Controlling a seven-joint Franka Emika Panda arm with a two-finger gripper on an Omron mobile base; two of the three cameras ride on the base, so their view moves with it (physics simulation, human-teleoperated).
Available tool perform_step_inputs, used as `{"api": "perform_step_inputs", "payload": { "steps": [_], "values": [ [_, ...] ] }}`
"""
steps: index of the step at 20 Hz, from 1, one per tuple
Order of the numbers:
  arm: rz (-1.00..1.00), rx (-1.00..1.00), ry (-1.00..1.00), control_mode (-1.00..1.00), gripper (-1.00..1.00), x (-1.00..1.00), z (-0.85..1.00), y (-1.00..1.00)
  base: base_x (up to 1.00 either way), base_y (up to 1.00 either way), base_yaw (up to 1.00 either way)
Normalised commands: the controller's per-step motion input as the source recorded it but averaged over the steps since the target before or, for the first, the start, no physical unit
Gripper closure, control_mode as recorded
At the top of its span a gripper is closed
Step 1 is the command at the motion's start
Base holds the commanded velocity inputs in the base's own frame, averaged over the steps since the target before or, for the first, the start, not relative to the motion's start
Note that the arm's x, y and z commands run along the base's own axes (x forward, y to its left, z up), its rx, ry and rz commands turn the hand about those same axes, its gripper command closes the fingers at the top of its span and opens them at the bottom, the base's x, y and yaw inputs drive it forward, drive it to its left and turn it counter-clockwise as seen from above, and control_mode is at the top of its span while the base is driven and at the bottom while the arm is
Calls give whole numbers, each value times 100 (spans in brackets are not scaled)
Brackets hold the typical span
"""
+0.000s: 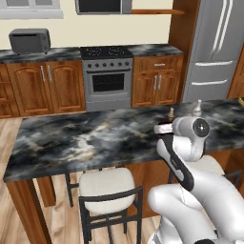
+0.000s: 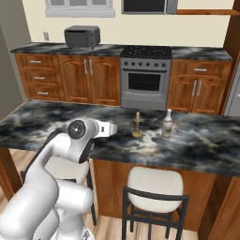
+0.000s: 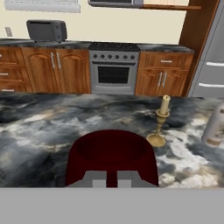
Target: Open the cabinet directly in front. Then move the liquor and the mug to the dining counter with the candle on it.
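My gripper (image 3: 111,179) is shut on the near rim of the dark red mug (image 3: 111,153), which it holds low over the dining counter (image 3: 48,131). The thin candle (image 3: 160,121) in its brass holder stands on the marbled slab just beyond the mug and to its right. Further right, at the frame edge, stands the pale liquor (image 3: 215,126) bottle. From the right base view the candle (image 2: 137,124) and the liquor (image 2: 167,123) stand side by side on the dining counter (image 2: 201,140), right of my hand. The cabinet is out of view.
White-cushioned stools (image 2: 154,190) (image 1: 106,188) are tucked under the slab's near edge. Across the floor are the stove (image 2: 146,77), low arched-panel cabinets (image 2: 91,79), a toaster oven (image 2: 82,36) on the back counter, and the fridge (image 1: 214,52).
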Motion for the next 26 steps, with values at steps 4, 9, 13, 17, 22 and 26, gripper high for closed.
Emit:
{"api": "perform_step_inputs", "payload": {
  "steps": [4, 9, 13, 17, 22, 26],
  "values": [
    [0, 0, -1, -100, 100, 32, -9, 0, 0, 0, 0],
    [1, 0, 0, -100, 100, 18, -19, 0, 0, 0, 0],
    [2, 0, 0, -100, 100, 26, -19, -8, 0, 0, 0],
    [1, 0, -1, -100, 100, 31, -16, -11, 0, 0, 0],
    [0, 0, -1, -100, -100, 14, -6, -4, 0, 0, 0],
    [0, 0, -3, -100, -100, 2, -3, 0, 0, 0, 0]
  ]
}}
